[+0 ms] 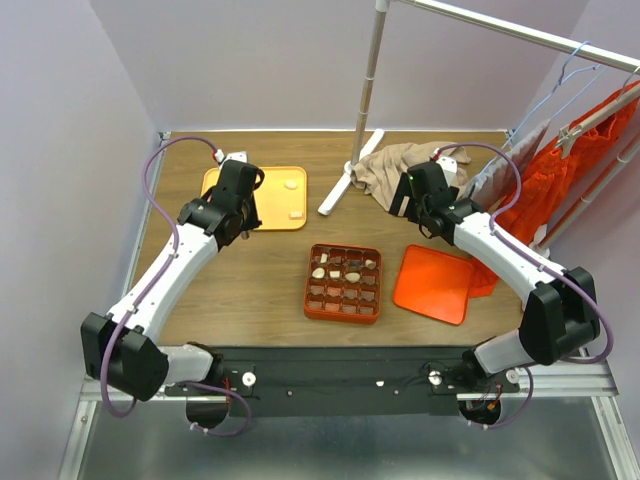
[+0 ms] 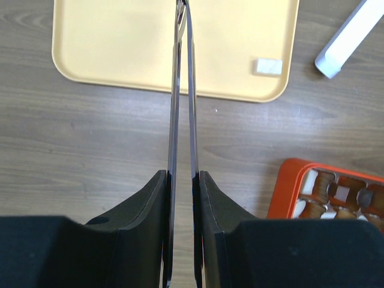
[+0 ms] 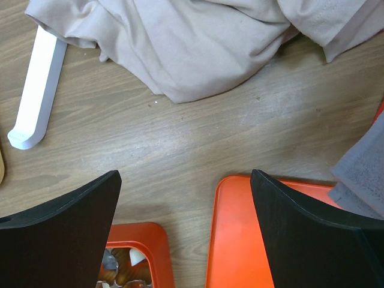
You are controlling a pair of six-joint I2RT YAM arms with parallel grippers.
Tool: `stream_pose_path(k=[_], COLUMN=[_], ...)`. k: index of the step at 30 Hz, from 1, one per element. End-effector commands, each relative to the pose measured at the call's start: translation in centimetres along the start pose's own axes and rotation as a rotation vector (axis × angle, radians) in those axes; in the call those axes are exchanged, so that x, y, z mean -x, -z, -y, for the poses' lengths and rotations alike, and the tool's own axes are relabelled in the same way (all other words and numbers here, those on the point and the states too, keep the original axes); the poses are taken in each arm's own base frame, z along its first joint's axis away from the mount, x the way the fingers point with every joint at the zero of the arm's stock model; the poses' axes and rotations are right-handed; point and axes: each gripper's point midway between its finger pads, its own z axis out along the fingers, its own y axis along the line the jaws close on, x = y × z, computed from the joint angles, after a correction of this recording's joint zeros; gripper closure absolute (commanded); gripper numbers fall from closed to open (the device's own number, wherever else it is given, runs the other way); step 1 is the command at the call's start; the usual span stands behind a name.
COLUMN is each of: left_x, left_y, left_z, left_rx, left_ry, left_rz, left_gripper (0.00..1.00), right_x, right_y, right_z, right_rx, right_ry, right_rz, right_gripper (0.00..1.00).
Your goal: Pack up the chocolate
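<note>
The top view takes in the whole wooden table [image 1: 250,290]. The left gripper [image 1: 240,190] hangs over the pale yellow flat plastic tray [image 1: 268,222] at upper left, and the right gripper [image 1: 415,195] is by the crumpled beige cloth [image 1: 400,165] at upper centre-right.

Only the left wrist view shows the left gripper's [image 2: 183,12] jaws closed on thin metal tongs. Only the right wrist view shows the right gripper's [image 3: 186,174] jaws spread wide over bare wood.

From above, two cream-white chocolate lumps [image 1: 291,184] lie on the yellow tray, well apart; the left wrist view catches one [image 2: 267,66] near the tray's right rim.

Several more lumps, cream and brown, sit in the orange gridded box [image 1: 343,312] at centre, too small to count.

The flat orange tray [image 1: 433,283] lies just right of the box, with open wood between them.
</note>
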Motion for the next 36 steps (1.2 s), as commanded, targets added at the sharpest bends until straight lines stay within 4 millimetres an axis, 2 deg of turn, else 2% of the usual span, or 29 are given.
stream_pose_path(k=[1,4,6,9,14,15,18,19,25,29,36], left_x=[2.7,2.0,1.7,2.5,3.5,3.6,4.9,5.8,7.9,6.8,1.5], left_y=[-1.0,-2.7,-3.1,-3.2,-3.8,-3.9,-4.1,-4.1,-4.7,-5.3,-4.6], left_z=[-0.4,-1.2,-1.7,-2.6,-6.3,-7.8,-10.2,-10.3,-12.4,-13.0,-14.1], left_rx=[0.034,0.069,0.082,0.101,0.177,0.204,0.226,0.217,0.268,0.283,0.325], left_ry=[-0.010,-0.012,-0.005,0.023,0.051,0.075,0.111,0.111,0.108,0.135,0.222], left_rz=[0.063,0.029,0.026,0.054,0.068,0.073,0.113,0.147,0.238,0.206,0.141], left_gripper=[1.00,1.00,1.00,1.00,1.00,1.00,1.00,1.00,1.00,1.00,0.99], right_x=[-0.3,-0.2,-0.2,-0.2,0.0,0.0,-0.1,-0.2,0.0,0.1,-0.5], right_y=[0.4,0.4,0.5,0.5,0.5,0.5,0.4,0.3,0.4,0.5,0.4], right_z=[1.2,1.2,1.4,1.5,1.3,1.4,1.3,1.3,1.2,1.3,1.5], right_rx=[-0.038,-0.039,-0.043,-0.047,-0.043,-0.046,-0.043,-0.044,-0.040,-0.044,-0.046], right_ry=[0.005,0.007,0.009,0.013,0.015,0.014,0.013,0.016,0.011,0.014,0.016], right_rz=[0.001,0.003,0.006,0.010,0.011,0.012,0.008,0.005,0.007,0.013,0.001], right_gripper=[0.02,0.02,0.02,0.02,0.02,0.02,0.02,0.02,0.02,0.02,0.02])
